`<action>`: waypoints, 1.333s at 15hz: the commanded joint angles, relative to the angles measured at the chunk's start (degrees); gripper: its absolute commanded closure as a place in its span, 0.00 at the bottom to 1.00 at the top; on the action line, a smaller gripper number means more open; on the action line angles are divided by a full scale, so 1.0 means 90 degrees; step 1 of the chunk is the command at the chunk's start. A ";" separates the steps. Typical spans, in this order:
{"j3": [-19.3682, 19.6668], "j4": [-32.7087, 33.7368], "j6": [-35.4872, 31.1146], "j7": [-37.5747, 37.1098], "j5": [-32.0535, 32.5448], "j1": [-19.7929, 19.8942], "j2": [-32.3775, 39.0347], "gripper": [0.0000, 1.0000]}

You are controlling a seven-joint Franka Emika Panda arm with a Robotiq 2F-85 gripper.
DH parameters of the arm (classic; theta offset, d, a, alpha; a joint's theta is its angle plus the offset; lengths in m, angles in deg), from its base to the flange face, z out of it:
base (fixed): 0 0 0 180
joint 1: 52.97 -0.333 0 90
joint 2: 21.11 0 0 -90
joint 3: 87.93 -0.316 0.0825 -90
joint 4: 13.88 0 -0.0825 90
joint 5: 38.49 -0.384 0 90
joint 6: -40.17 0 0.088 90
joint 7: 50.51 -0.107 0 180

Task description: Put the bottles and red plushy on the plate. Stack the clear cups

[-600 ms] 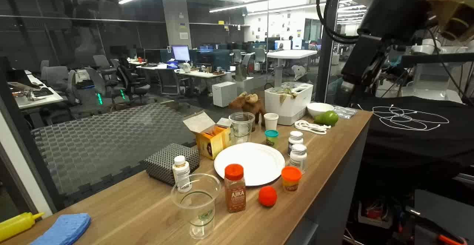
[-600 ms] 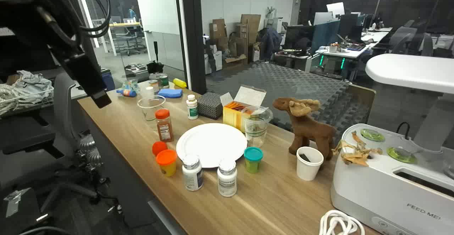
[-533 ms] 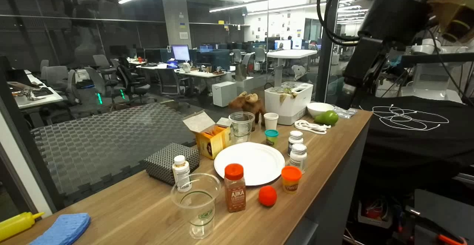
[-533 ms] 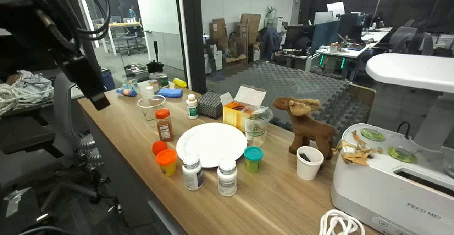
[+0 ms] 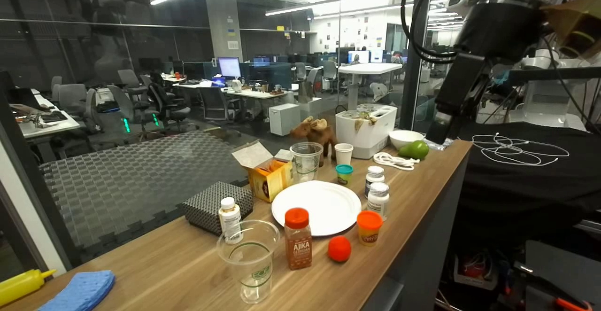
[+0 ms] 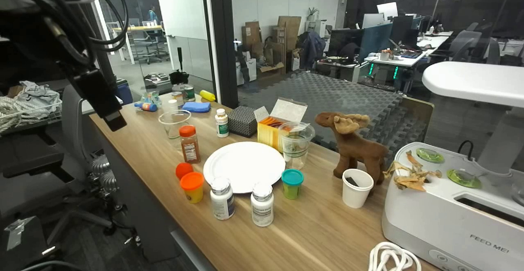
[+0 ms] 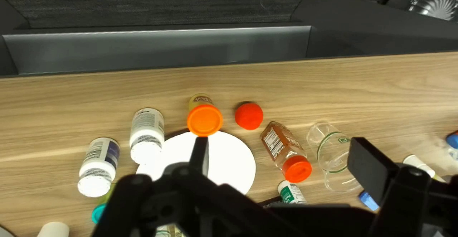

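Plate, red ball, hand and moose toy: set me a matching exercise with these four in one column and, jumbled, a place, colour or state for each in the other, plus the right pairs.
Column one
1. Plate
2. Red ball
3. Hand
4. Moose toy

Column two
A. Between the orange-lidded pot and the red-capped bottle
B. Brown, standing on its legs
C. Flat and white
D. Open, gripping nothing

Right pairs: 1-C, 2-A, 3-D, 4-B
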 commanded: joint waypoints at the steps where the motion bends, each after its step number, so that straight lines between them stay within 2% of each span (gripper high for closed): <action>1: -0.0037 0.0010 0.0019 0.0027 -0.0033 0.0039 0.0001 0.00; 8: -0.0037 0.0010 0.0019 0.0027 -0.0033 0.0039 0.0001 0.00; 11: -0.0009 0.0379 0.0024 0.0020 -0.0056 0.0035 0.0391 0.00; 14: -0.0105 0.1084 -0.0023 -0.0089 0.0013 0.0076 0.1137 0.00; 20: -0.0442 0.2982 -0.0141 -0.0520 0.0117 0.0135 0.3384 0.00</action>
